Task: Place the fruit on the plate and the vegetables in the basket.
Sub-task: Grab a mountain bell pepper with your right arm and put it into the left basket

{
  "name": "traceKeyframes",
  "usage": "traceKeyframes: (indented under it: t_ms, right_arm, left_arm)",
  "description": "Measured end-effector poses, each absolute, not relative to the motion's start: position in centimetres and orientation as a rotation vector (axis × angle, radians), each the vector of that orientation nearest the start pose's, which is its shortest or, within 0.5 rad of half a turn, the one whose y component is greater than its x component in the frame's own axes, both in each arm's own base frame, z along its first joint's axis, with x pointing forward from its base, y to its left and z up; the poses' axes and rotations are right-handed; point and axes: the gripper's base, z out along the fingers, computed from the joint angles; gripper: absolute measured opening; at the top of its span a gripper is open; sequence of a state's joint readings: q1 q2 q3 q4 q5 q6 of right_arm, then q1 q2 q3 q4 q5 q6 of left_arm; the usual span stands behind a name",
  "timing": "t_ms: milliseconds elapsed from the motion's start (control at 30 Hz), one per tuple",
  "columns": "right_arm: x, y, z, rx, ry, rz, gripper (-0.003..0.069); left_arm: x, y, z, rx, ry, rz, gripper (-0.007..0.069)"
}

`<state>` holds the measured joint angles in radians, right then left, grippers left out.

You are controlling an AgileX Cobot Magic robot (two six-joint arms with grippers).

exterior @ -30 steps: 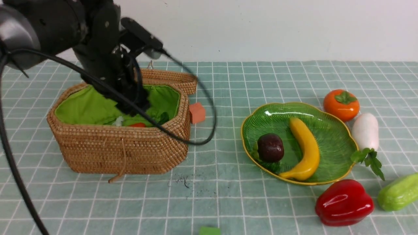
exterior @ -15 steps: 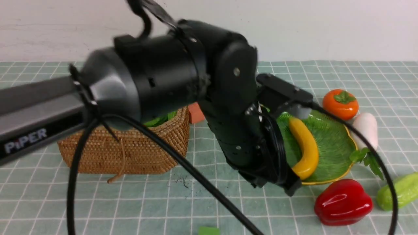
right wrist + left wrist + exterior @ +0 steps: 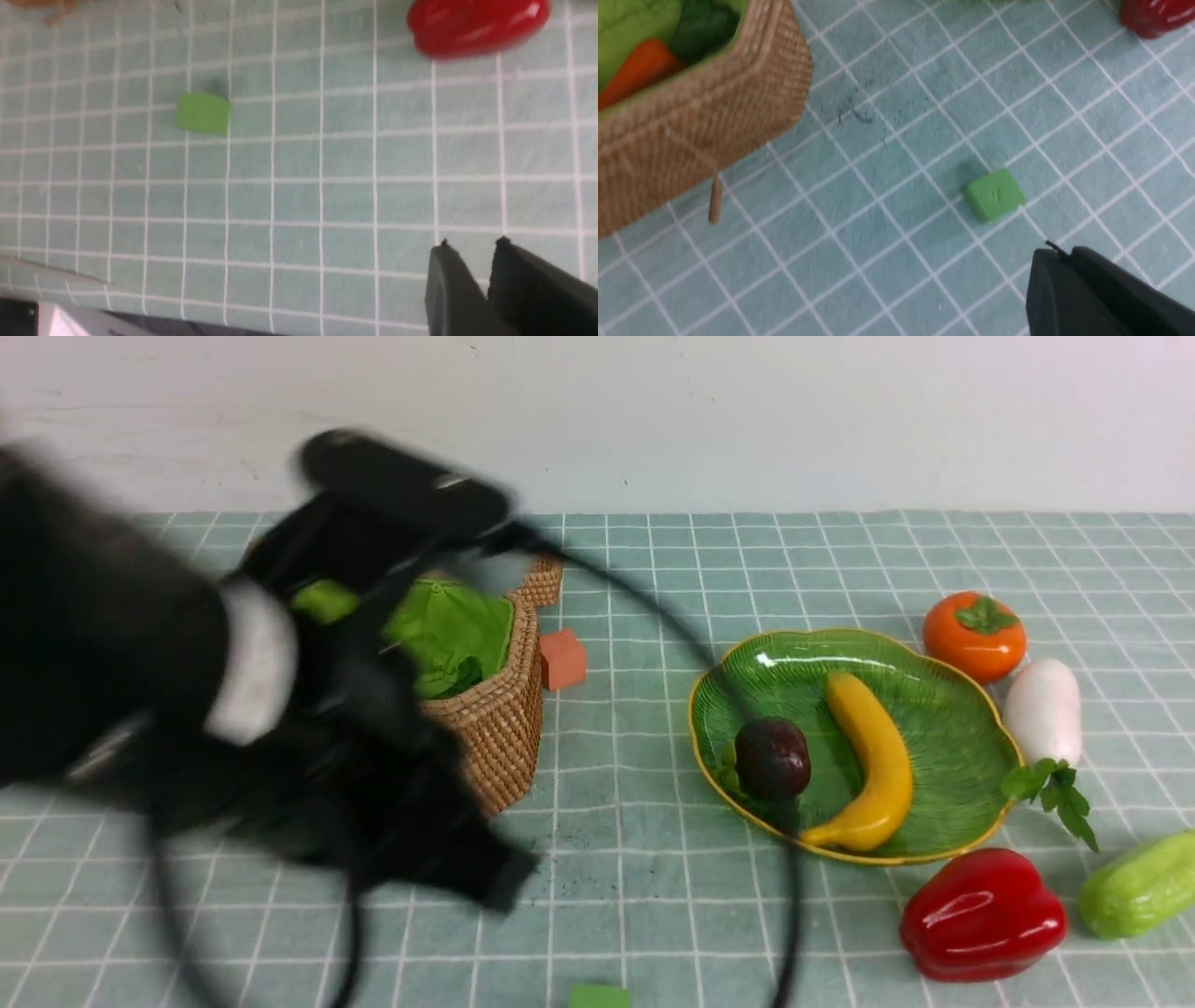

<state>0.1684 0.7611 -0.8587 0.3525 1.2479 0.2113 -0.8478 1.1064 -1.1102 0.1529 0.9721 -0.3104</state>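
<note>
On a green checked tablecloth (image 3: 653,896), the robot's left arm (image 3: 187,709) fills the 9 o'clock side of the front view as a black blur. It hides most of the basket (image 3: 504,709), leaving only the 3 o'clock wicker wall and a fold of green lining visible. The left gripper (image 3: 1059,254) cannot be made out there. Its own wrist camera shows the dark fingers pressed together on nothing, above bare cloth near a small green block (image 3: 994,194). That camera also catches a carrot (image 3: 640,70) lying inside the basket, which the front view hides. An orange-red block (image 3: 563,659) sits just beside the basket at its 3 o'clock. The green block is cut off at the front view's 6 o'clock edge. A black cable (image 3: 653,607) loops from the arm across the 9 o'clock rim of the plate (image 3: 934,672). The plate holds a mangosteen (image 3: 772,758) and, at its 3 o'clock, a banana (image 3: 873,765). Off the plate, a persimmon (image 3: 975,637) stands at its 1 o'clock. A radish (image 3: 1044,711) lies at 3 o'clock with its leaves against the rim. A pepper (image 3: 982,915) sits at 5 o'clock and a gourd (image 3: 1141,887) at 4 o'clock, clipped by the frame. The right gripper (image 3: 473,245) appears only in its own wrist camera, fingers narrowly parted and holding nothing over the cloth, well apart from the pepper.
</note>
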Motion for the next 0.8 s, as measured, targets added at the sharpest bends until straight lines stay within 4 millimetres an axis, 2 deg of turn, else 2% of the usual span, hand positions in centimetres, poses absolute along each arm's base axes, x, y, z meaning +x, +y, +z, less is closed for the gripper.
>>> traceKeyframes:
  t_ms: [33,100,233,367,433,567,633,667,733,800]
  right_arm:
    - [10.3,4.8,33.8,0.093,2.657,0.610,0.0144]
    - [11.9,5.1,32.2,0.176,2.714,0.630,0.0144]
    - [12.9,5.3,30.5,0.265,2.759,0.632,0.0144]
    - [14.5,5.2,30.3,0.242,2.749,0.569,0.0146]
    - [15.6,5.1,30.5,0.082,2.741,0.491,0.0148]
    - [18.6,5.3,30.4,-0.555,2.636,0.308,0.0164]
    - [19.9,5.7,29.8,-0.907,2.513,0.245,0.0202]
    - [20.1,5.7,29.6,-0.937,2.506,0.244,0.0206]
    - [21.2,6.1,28.6,-1.327,2.326,0.182,0.0298]
    - [21.7,6.2,28.0,-1.481,2.244,0.151,0.0367]
  left_arm:
    - [14.8,-15.0,36.7,0.701,2.361,-0.323,0.0020]
    - [12.5,-12.6,35.6,0.683,2.340,-0.362,0.0020]
    - [10.3,-10.2,34.4,0.668,2.292,-0.407,0.0020]
    - [9.4,-9.3,33.5,0.671,2.239,-0.433,0.0020]
    - [9.3,-9.3,33.3,0.686,2.234,-0.427,0.0020]
    - [9.3,-9.4,33.1,0.715,2.232,-0.429,0.0020]
    - [9.3,-9.5,33.1,0.721,2.235,-0.436,0.0021]
    - [9.3,-9.5,33.1,0.720,2.235,-0.437,0.0021]
    - [9.3,-9.5,33.0,0.721,2.241,-0.437,0.0021]
    - [9.3,-9.5,33.0,0.723,2.246,-0.433,0.0021]
